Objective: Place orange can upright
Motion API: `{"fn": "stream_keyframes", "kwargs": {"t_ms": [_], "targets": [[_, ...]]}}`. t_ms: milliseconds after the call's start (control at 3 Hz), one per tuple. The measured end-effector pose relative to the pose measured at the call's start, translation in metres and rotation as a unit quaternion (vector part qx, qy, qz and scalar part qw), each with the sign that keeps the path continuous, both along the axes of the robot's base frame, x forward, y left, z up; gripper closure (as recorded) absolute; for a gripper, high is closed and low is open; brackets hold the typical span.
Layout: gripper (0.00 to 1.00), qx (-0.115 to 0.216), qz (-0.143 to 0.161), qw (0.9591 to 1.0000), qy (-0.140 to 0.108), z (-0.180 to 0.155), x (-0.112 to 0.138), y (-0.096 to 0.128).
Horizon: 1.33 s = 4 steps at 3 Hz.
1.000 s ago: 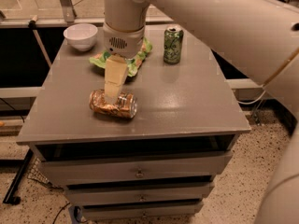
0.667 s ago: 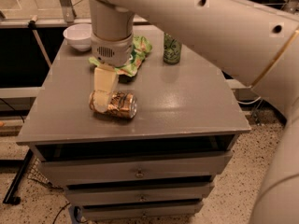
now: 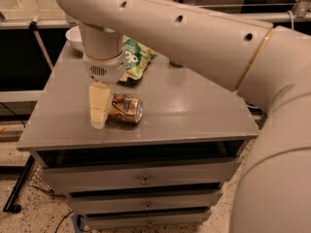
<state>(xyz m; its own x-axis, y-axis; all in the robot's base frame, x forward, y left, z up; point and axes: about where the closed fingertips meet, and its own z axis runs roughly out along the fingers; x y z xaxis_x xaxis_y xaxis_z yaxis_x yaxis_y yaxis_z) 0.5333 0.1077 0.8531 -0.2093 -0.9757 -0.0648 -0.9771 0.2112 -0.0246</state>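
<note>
One orange can [image 3: 126, 109] lies sideways beside one gripper [image 3: 98, 119], open and empty, with one bag [image 3: 135, 58] and one bowl [image 3: 74, 37] farther back on a grey cabinet [image 3: 194, 110].

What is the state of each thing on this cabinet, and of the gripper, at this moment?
orange can: lying on its side, not yet upright, silver end facing right.
gripper: pointing down, low at the can's left end.
green bag: lying flat behind the can, partly hidden by the arm.
white bowl: upright at the back left corner, mostly hidden.
drawers: shut.
</note>
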Motion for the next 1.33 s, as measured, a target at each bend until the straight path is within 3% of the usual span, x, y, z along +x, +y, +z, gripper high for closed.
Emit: {"fn": "stream_keyframes", "kwargs": {"t_ms": [333, 667, 1333], "targets": [[0.0, -0.009, 0.001, 1.0, 0.003, -0.011, 0.003, 0.007], [0.18, -0.015, -0.002, 0.9999, 0.003, -0.018, 0.007, 0.01], [0.63, -0.021, -0.014, 0.9997, 0.0, -0.02, 0.01, 0.003]]}}
